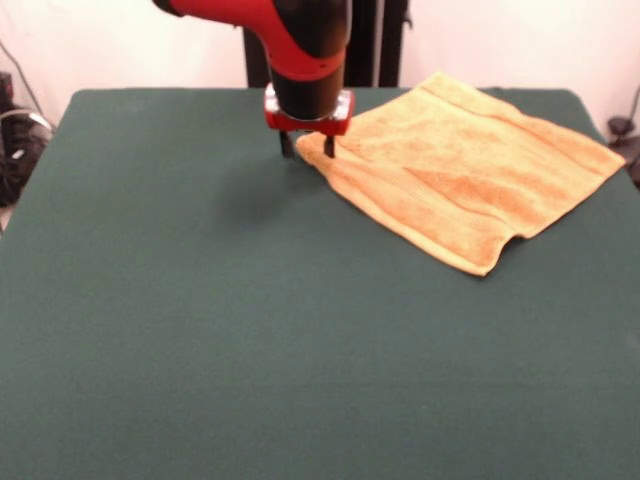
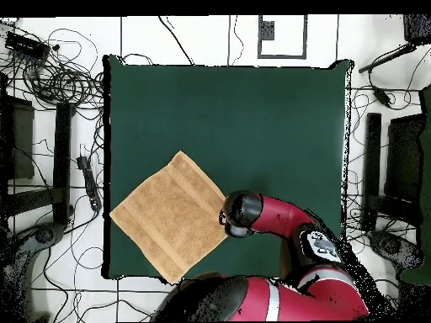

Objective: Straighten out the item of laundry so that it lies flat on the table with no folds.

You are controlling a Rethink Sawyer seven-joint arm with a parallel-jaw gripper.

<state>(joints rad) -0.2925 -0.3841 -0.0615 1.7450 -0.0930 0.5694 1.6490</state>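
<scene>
The golden-orange towel [image 1: 470,170] lies spread as a diamond on the far right of the dark green table [image 1: 200,330]. It looks mostly flat, with a small raised wrinkle at its near edge. My gripper [image 1: 308,148] hangs open at the towel's left corner, fingertips down at the cloth. One finger is over the corner and the other is just off it, above the bare table. In the overhead view the towel [image 2: 168,217] lies at the lower left of the table [image 2: 252,109]. There the arm's wrist [image 2: 240,210] covers the gripper at the towel's right corner.
The towel's outer corner reaches the table's side edge [image 2: 109,214]. Cables [image 2: 59,84] and black stands lie on the floor around the table. The robot's base [image 2: 269,303] is at the table's edge.
</scene>
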